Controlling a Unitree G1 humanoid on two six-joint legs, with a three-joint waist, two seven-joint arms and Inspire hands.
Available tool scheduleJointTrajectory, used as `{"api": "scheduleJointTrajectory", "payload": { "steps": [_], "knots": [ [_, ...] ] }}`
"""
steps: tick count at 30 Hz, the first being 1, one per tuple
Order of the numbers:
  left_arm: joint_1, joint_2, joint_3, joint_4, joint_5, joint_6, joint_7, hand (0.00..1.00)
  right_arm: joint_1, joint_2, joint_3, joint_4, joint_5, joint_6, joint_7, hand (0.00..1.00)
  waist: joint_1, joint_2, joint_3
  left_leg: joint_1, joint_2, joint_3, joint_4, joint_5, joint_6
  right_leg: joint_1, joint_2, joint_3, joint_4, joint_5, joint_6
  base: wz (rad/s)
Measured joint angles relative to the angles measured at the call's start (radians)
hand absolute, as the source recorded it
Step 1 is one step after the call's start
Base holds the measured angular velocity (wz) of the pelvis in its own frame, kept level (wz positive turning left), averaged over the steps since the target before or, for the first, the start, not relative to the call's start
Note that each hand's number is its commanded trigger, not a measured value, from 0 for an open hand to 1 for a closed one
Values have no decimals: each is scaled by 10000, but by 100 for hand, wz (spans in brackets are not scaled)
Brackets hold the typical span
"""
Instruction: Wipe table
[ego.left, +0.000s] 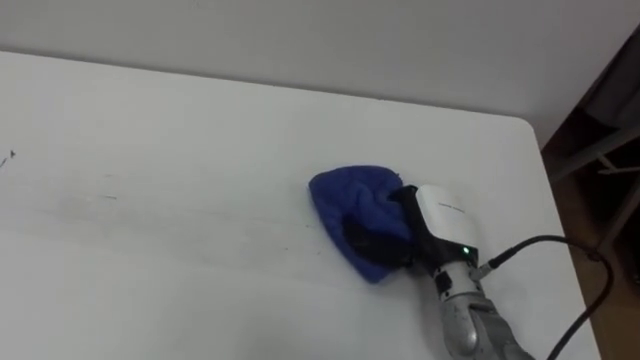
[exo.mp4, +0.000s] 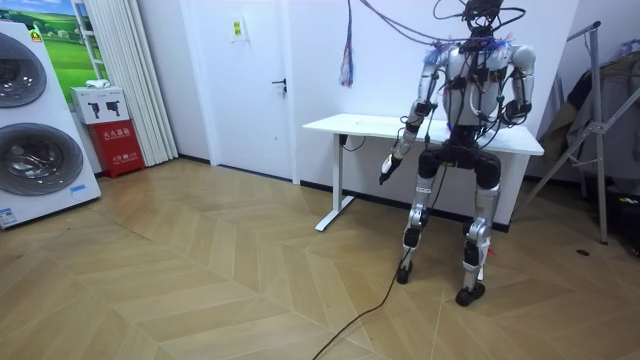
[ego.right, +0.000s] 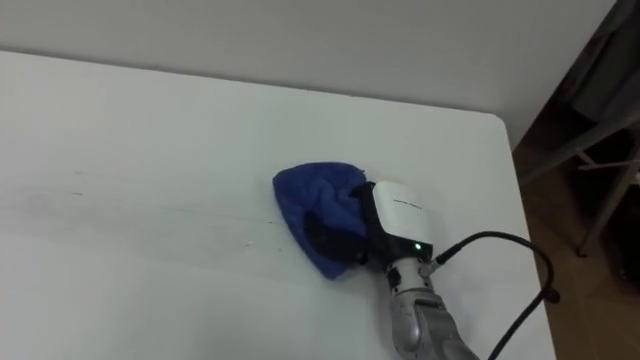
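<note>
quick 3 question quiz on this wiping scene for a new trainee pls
1. True or false: the right hand grips the cloth on the table.
2. Where is the left hand? A) on the table B) hanging by the robot's side C) on the cloth
3. Fill in: the cloth lies nearer the table's ___ end.

Key: 1 true; 2 B; 3 right

Two stacked washing machines (exo.mp4: 35, 120), a red cabinet (exo.mp4: 118, 146) and a white curtain (exo.mp4: 125, 70) stand left of the white door (exo.mp4: 258, 90) on herringbone wooden floor (exo.mp4: 200, 280).
</note>
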Motion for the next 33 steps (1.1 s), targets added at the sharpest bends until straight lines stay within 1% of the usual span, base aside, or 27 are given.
{"api": "scheduleJointTrajectory", "payload": {
  "steps": [5, 7, 9, 11, 13, 15, 17, 18, 20, 21, 22, 23, 25, 31, 33],
  "knots": [
    [-60, -1, 4, 12, -46, -5, 2, 0, 352, -94, -2, -759, 3, 100, 155, 0, -6, 26, 19, 14, -6, 10, -12, 2, 0, -8, 4, 13, -51, -1, 1, 0],
    [-108, -1, 8, 308, -44, -86, 0, 0, 409, -216, -10, -1035, -5, 95, 275, 0, -27, 11, 29, 25, -7, 36, -13, 3, 1, -22, 3, 56, -48, -2, 3, -4],
    [-145, -3, 16, 400, -44, -106, -2, 0, 463, -338, -95, -1357, -117, 94, 354, 0, -93, -3, 30, 21, -19, 47, -10, 4, 2, -37, 3, 211, -49, -9, 14, -2],
    [-76, -1, 102, 399, -41, -148, -50, 0, 541, -346, -366, -1808, -325, 95, 433, 0, -117, -4, 31, 6, -21, 73, -11, 3, 2, -81, 4, 307, -43, -19, 30, -5],
    [-63, 23, 247, 400, -46, -154, -93, 0, 539, -401, -839, -2630, -439, 93, 453, 0, -219, -9, 24, -76, -21, 110, 0, 3, 2, -185, 7, 389, -42, -23, 36, -6],
    [29, 121, 261, 437, -202, -155, -142, 0, 523, -585, -1368, -3758, -345, 91, 396, 0, -270, 6, 34, -5, -20, 180, -1, 3, 2, -155, 7, 410, -39, -23, 36, -6],
    [29, 146, 317, 467, -253, -158, -214, 0, 521, -694, -1741, -4353, -317, 83, 327, 0, -346, -35, 56, 35, -25, 192, -3, 3, 2, -127, 2, 429, -37, -23, 36, -3],
    [6, 152, 442, 605, -237, -221, -231, 0, 521, -746, -1950, -4567, -287, 57, 232, 0, -379, -99, 65, 45, -25, 192, -1, 3, 2, -118, 1, 427, -38, -23, 36, 0],
    [5, 161, 629, 665, -237, -238, -248, 0, 530, -771, -2204, -4601, -292, -12, 115, 0, -487, -165, 50, 45, -22, 192, 4, 3, 2, -111, 2, 428, -40, -23, 36, 0],
    [47, 178, 677, 696, -234, -261, -257, 0, 533, -770, -2335, -4601, -300, -13, 109, 0, -554, -237, 28, 43, -23, 193, 1, 3, 3, -111, 2, 430, -39, -23, 36, 0],
    [43, 215, 709, 820, -234, -281, -263, 0, 536, -772, -2473, -4601, -300, -12, 95, 0, -586, -285, 37, 43, -22, 195, -3, 2, 2, -112, 2, 430, -39, -23, 36, 0],
    [36, 223, 742, 887, -229, -282, -266, 0, 537, -774, -2530, -4601, -299, -10, 77, 0, -611, -306, 30, 43, -21, 198, -4, 2, 2, -115, 2, 430, -38, -23, 36, 0],
    [47, 231, 810, 1002, -229, -286, -275, 0, 539, -779, -2841, -4604, -311, -26, -1, 0, -804, -349, 0, 42, -21, 198, -1, 2, 1, -113, 3, 431, -35, -23, 36, 0],
    [80, 287, 1049, 1370, -216, -282, -465, 0, 571, -808, -3707, -4625, -301, -28, -179, 0, -980, -337, -16, 71, -21, 249, 8, 1, 2, -110, 3, 505, -35, -23, 36, -1],
    [115, 257, 1184, 1373, -209, -280, -517, 0, 571, -808, -3935, -4613, -105, -31, -186, 0, -1054, -326, -12, 74, -21, 255, 8, 2, 2, -110, 3, 512, -35, -23, 36, 0]
  ]
}}
